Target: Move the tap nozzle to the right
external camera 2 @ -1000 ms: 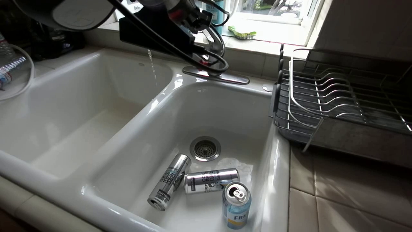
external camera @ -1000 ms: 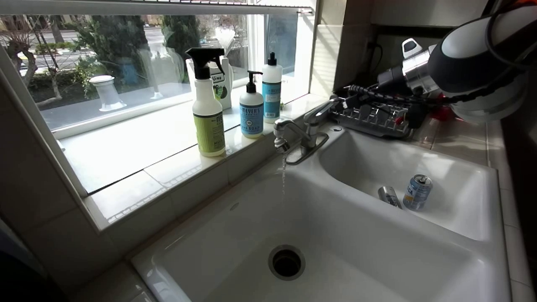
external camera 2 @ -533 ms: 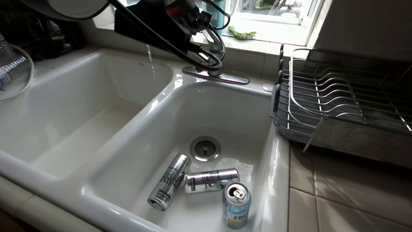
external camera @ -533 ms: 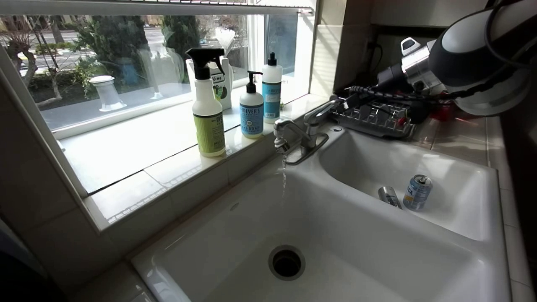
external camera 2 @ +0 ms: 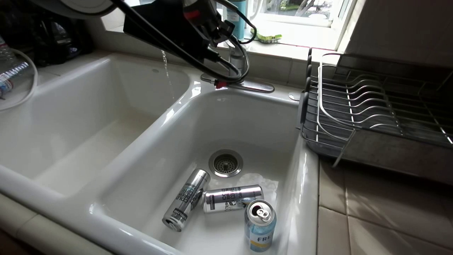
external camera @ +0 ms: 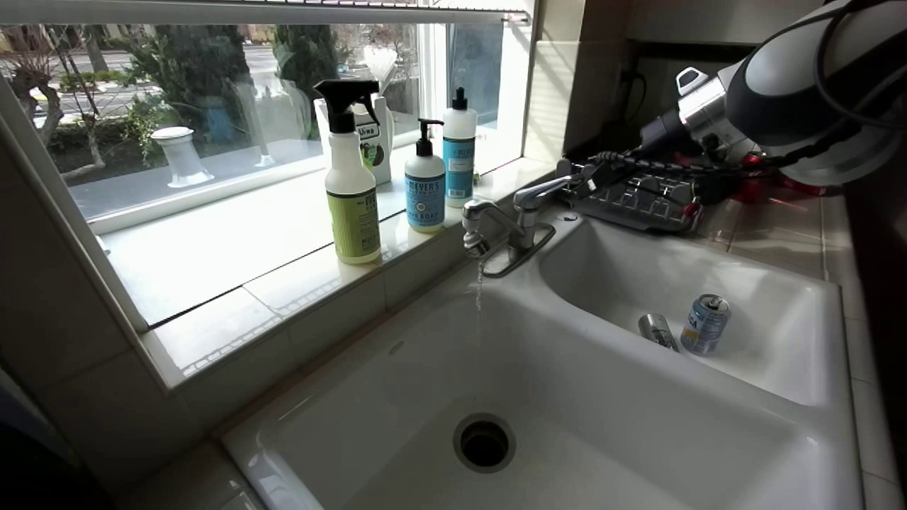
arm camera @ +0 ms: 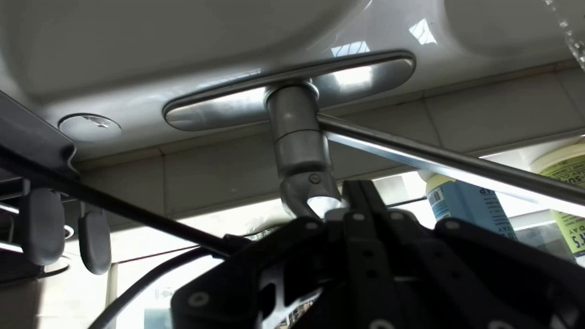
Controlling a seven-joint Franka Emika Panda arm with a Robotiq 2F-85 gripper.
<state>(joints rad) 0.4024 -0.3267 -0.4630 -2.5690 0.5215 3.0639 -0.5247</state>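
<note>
chrome spout passes, in the wrist view, at two o'clock of the gripper, itself pinched together on nothing visible, but with the lever so close at nine, a push may move that instead and alter the stream.

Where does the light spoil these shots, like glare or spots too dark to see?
In an exterior view, much of the sill is washed out white; in an exterior view, the rack fades into shadow toward its back; in the wrist view, the gripper is nearly black against backlight, and glare streaks the spout.
</note>
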